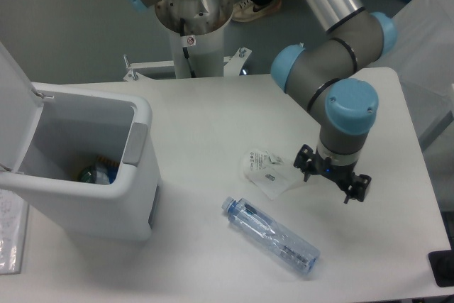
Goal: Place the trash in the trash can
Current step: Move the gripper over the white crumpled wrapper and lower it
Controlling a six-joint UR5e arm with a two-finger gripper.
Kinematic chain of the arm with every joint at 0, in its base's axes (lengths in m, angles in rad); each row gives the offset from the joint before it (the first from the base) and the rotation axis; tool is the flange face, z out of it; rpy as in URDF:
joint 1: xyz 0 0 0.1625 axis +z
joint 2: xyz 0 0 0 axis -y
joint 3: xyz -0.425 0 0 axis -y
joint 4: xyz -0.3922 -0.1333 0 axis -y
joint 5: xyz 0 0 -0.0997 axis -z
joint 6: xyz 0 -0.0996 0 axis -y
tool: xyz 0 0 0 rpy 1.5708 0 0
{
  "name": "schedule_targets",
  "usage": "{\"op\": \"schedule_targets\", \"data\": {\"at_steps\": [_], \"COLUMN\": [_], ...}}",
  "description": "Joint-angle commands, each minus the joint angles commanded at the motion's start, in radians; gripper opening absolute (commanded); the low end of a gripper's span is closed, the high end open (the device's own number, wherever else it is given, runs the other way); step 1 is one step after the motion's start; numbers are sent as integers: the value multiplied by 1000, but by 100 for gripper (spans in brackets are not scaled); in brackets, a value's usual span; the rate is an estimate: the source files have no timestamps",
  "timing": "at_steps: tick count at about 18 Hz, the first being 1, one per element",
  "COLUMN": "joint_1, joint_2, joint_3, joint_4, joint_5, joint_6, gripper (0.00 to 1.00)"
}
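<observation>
Single fixed view, looking down on the white surface (213, 125).

Trash can (85, 168): at 9 o'clock on the surface, lid flipped up and back, its upper part cut off by the left frame edge. Grey latch tab (135, 143) visible on the right rim. Inside, at the bottom, something bluish-green and a scrap of orange; too dark and small to identify.

Wrapper (266, 172): flat, crinkled, whitish, lying just right of centre with a small printed label facing up; print unreadable. Its right edge lies close to the claw; whether they touch cannot be told.

Bottle (269, 235): clear with bluish tint, lying on its side toward 5 o'clock from centre, cap end pointing up-left toward the can, base toward the lower right. Apart from the wrapper, well apart from the can.

Claw (332, 177): at 3 o'clock, pointing down, just right of the wrapper. Seen from above, the two dark fingers show either side of the wrist body, tips visible. It is released, not clenched. Nothing visibly held.

Arm: upper links run out of frame at top. A dark object (443, 267) at the lower right corner is cut off, unidentifiable.
</observation>
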Motion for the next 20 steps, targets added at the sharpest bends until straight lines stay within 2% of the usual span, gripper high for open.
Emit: {"op": "schedule_targets", "data": {"at_steps": [4,6,9,12,14,17,18,20], "joint_1": [-3,1,34,25,21,11,3,-2], "joint_2": [15,46,81,81,78,69,64,61], "joint_3": [-37,-77,-114,-123,-158,-209,-224,-241], "joint_4": [-15,-50,-98,-91,-62,88,118,130], "joint_5": [8,9,60,81,80,80,80,80], "joint_6": [32,119,325,353,348,338,336,336], "gripper": [100,100,100,100,100,100,100,100]}}
